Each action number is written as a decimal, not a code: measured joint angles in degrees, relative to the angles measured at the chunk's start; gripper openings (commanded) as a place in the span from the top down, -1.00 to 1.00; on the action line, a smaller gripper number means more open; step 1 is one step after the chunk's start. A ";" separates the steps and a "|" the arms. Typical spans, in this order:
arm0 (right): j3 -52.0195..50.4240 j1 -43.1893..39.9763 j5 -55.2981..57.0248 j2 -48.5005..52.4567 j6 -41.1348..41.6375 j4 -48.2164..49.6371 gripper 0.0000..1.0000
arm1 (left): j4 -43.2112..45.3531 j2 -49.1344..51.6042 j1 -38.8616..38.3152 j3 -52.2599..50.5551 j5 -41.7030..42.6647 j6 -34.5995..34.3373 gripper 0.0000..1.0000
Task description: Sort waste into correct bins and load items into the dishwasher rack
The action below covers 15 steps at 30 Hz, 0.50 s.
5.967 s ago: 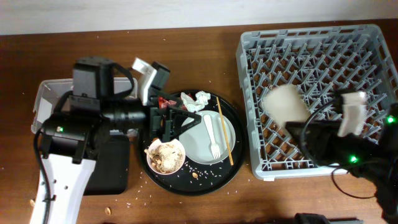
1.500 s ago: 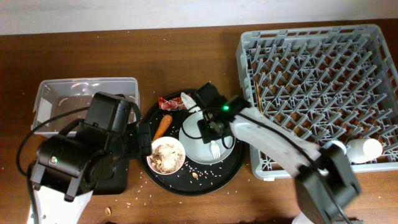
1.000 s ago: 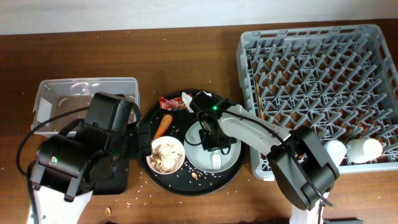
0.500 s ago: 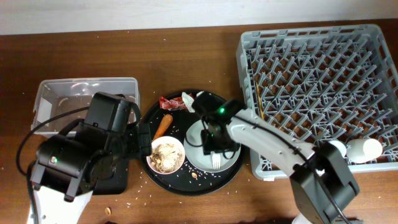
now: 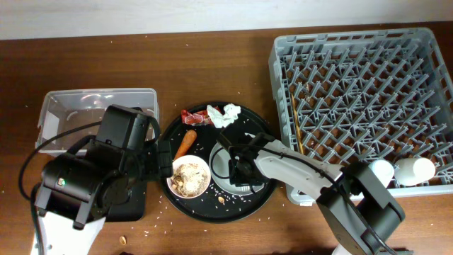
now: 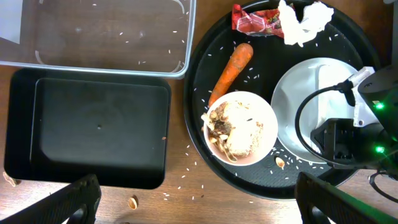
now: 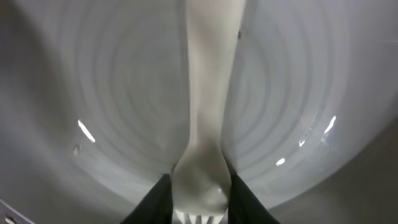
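Two robot arms work at a brown wooden table (image 5: 212, 64). At far left, a clear plastic tub (image 6: 99, 31) sits at the back of the table. Just in front of it is a shallow black tray (image 6: 87, 130), with nothing in it that can be made out. The left gripper (image 6: 198, 180) hangs above this area with its fingers spread wide and nothing between them.

Next comes a round black tray (image 5: 216, 212), sprinkled with rice grains. On its left side is a white bowl (image 5: 188, 177) heaped with brownish food scraps (image 6: 239, 127). Just behind the bowl, a carrot stick (image 5: 185, 143) lies at a slant. At the tray's far edge are a red wrapper (image 5: 192, 117) and, touching it on the right, crumpled white paper (image 5: 223, 113).

On the right half of the round tray rests a pale plate (image 5: 221, 161). The right gripper (image 7: 199, 193) is low over it. Its two dark fingers (image 7: 158, 199) press against either side of a white plastic fork (image 7: 208, 93) near the tines. Whether the fork is lifted clear of the plate cannot be told.

Furthest right stands the big grey dishwasher rack (image 5: 361, 92). Thin wooden chopsticks (image 5: 296, 127) lie among the pegs along its left edge. Two pale cups (image 5: 416, 170) sit side by side at its near right corner.
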 measured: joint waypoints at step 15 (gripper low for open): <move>22.16 -4.63 11.17 -7.74 -7.28 -22.14 0.63 | 0.02 0.00 0.00 0.00 0.00 -0.02 -0.98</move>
